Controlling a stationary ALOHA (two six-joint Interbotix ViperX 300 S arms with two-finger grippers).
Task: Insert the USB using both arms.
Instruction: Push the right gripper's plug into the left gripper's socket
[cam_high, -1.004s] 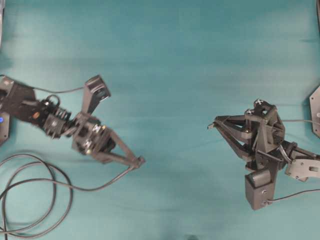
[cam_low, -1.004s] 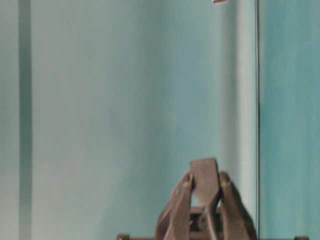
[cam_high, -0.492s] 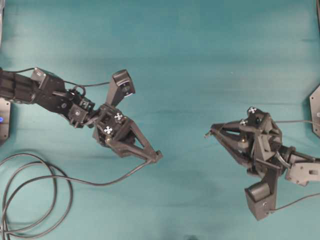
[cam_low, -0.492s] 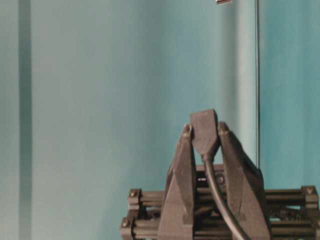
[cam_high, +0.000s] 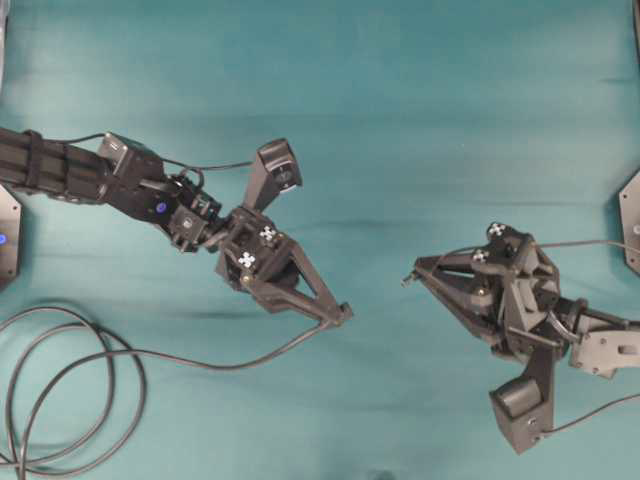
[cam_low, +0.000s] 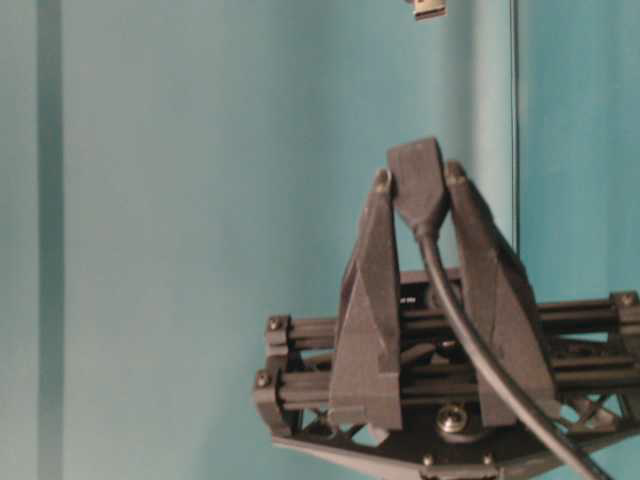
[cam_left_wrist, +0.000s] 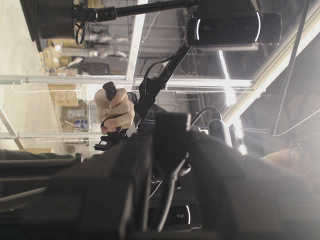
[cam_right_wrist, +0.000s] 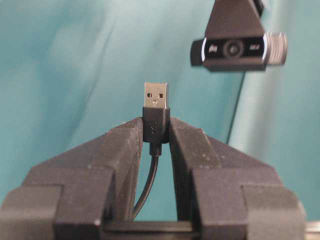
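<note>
Two arms face tip to tip above the teal desk (cam_high: 380, 120), well apart.
Left gripper (cam_high: 340, 316) jaws clench the long cable's dark socket end (cam_low: 418, 180); right gripper (cam_high: 412, 274) jaws grasp the USB (cam_right_wrist: 156, 102), silvery tip aimed leftward at that socket.

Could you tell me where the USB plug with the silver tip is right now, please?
The USB is pinched roughly level between the right gripper's jaws, right of centre in the overhead view, its metal tip pointing left towards the left gripper across a gap.
</note>
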